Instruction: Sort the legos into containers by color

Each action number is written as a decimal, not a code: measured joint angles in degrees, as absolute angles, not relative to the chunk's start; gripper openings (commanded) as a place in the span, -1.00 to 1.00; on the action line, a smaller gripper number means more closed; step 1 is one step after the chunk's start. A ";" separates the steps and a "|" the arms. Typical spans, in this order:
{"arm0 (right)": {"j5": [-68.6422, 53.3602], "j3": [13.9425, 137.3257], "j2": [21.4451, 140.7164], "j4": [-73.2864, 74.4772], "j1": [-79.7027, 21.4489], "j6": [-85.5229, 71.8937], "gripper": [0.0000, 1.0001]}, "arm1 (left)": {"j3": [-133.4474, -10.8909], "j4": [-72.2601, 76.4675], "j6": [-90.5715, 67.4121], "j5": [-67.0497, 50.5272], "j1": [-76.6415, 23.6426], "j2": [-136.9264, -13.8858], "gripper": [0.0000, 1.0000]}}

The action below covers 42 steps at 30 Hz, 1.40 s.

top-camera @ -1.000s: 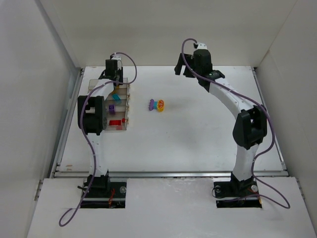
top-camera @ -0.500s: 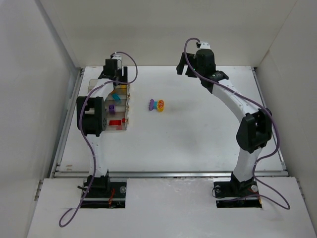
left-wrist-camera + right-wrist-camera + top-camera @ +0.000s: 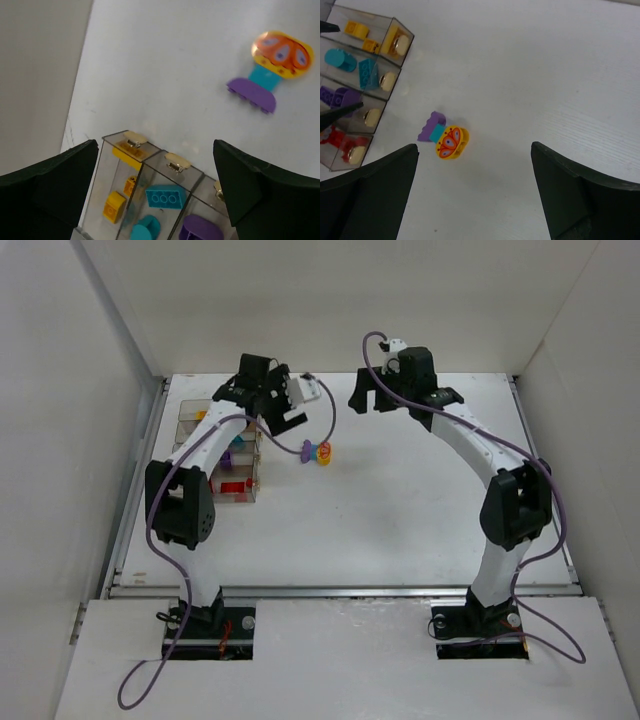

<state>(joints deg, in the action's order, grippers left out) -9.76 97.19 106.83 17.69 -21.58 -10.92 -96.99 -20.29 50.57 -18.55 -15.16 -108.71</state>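
Note:
The containers [image 3: 250, 472] [image 3: 389, 51] [image 3: 105, 165] are clear bins joined in a block at the left. They hold yellow legos [image 3: 114, 206] [image 3: 357, 28], teal legos [image 3: 162, 196] [image 3: 367, 72], purple legos [image 3: 200, 227] [image 3: 340, 95] and red legos [image 3: 233, 487] [image 3: 330, 137], each color in its own bin. A joined purple, teal and yellow-orange cluster [image 3: 317, 452] [image 3: 272, 65] [image 3: 445, 137] lies on the table to their right. My left gripper [image 3: 272, 412] [image 3: 154, 145] hangs open and empty above the table just right of the bins. My right gripper [image 3: 372, 395] [image 3: 474, 146] hovers open and empty behind the cluster.
White walls close the table [image 3: 400, 500] at the back and both sides. A metal rail [image 3: 340, 590] runs along the near edge. The left arm's purple cable [image 3: 300, 445] loops down close to the cluster.
My left gripper has opened and swung right, from over the bins' far end to over the table right of them. The right gripper has shifted slightly toward the near edge.

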 measured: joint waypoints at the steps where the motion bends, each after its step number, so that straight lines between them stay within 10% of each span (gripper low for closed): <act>1: -11.40 96.38 106.72 17.65 -21.32 -10.57 0.98 | -95.68 -22.37 56.45 -19.75 -15.90 -107.66 0.98; 9: -16.95 87.72 103.61 17.98 -19.40 -9.78 0.98 | -96.38 -36.45 77.47 -25.74 -20.88 -113.51 0.98; 42: -19.49 85.73 98.80 18.87 -18.76 -7.01 0.98 | -98.89 -28.21 70.72 -21.98 -25.06 -124.36 0.48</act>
